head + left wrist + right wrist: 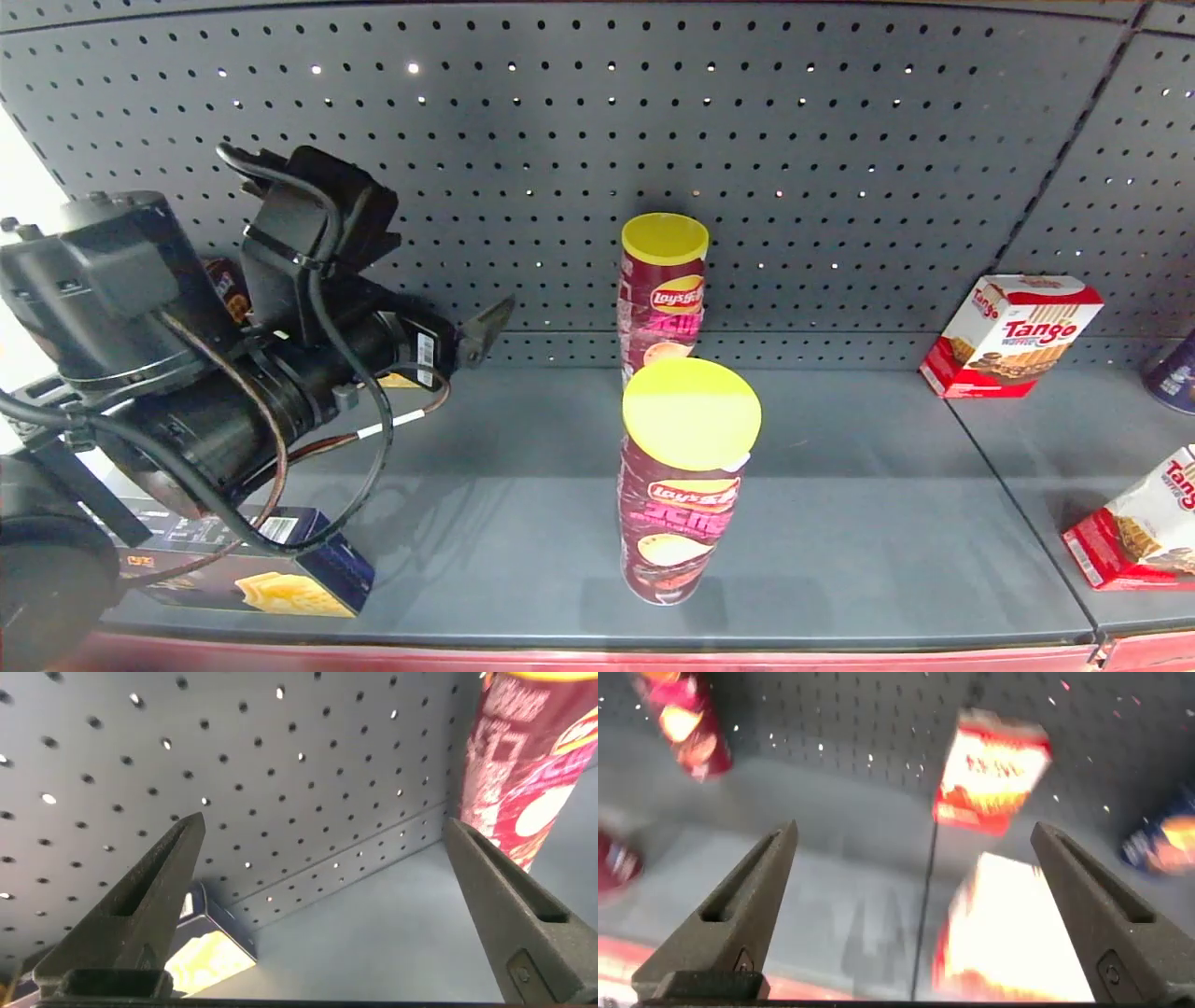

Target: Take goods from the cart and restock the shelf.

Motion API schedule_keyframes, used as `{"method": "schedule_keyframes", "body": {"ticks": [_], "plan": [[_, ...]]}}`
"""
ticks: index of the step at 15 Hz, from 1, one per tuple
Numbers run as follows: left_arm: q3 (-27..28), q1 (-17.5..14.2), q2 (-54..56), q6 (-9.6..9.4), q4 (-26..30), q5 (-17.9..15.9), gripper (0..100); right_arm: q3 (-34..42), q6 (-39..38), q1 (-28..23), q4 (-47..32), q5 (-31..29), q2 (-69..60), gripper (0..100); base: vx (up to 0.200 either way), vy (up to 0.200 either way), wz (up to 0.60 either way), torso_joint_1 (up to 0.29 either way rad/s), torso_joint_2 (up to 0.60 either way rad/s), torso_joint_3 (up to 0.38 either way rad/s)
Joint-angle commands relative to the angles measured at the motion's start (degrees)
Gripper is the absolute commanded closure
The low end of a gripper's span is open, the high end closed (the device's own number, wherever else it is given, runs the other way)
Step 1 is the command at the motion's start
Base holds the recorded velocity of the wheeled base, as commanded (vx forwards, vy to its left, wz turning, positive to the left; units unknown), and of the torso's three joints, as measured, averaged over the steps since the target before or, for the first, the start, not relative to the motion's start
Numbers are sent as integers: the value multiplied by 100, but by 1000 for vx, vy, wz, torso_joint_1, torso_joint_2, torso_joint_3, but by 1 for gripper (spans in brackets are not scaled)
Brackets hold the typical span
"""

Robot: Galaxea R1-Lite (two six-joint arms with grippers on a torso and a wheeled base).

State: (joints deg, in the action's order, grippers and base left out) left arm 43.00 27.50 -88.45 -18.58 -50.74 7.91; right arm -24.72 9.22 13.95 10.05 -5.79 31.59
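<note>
Ahead of our right gripper, fingers spread wide, we see a red-and-white cardboard box standing at twelve o'clock on the grey metal shelf, a second blurred red-and-white box just nearer, and a dark-red cylindrical canister at ten o'clock.

Shelf: plain grey, red front strip. Pegboard: grey, even grid of small holes. Front can and rear can: maroon, pink and yellow print, yellow lids. Far box and near box: red and white. Left box: dark blue, yellow picture.
</note>
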Motion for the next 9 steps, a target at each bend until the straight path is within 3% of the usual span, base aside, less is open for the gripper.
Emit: {"method": "schedule_keyframes", "body": {"ticks": [1, 4, 9], "plan": [[-19, 10, 232, -5, 38, 0, 0, 1356, -315, 64, -1242, -19, -2666, 0, 0, 0, 0, 0, 0, 0], [-160, -8, 584, 3, 55, 0, 0, 2472, -825, 82, -275, 184, -2631, 0, 0, 0, 0, 0, 0, 0], [-529, -17, 1023, 3, 55, 17, 0, 2455, -860, 152, -1084, 333, -2622, 0, 0, 0, 0, 0, 0, 0]]}}
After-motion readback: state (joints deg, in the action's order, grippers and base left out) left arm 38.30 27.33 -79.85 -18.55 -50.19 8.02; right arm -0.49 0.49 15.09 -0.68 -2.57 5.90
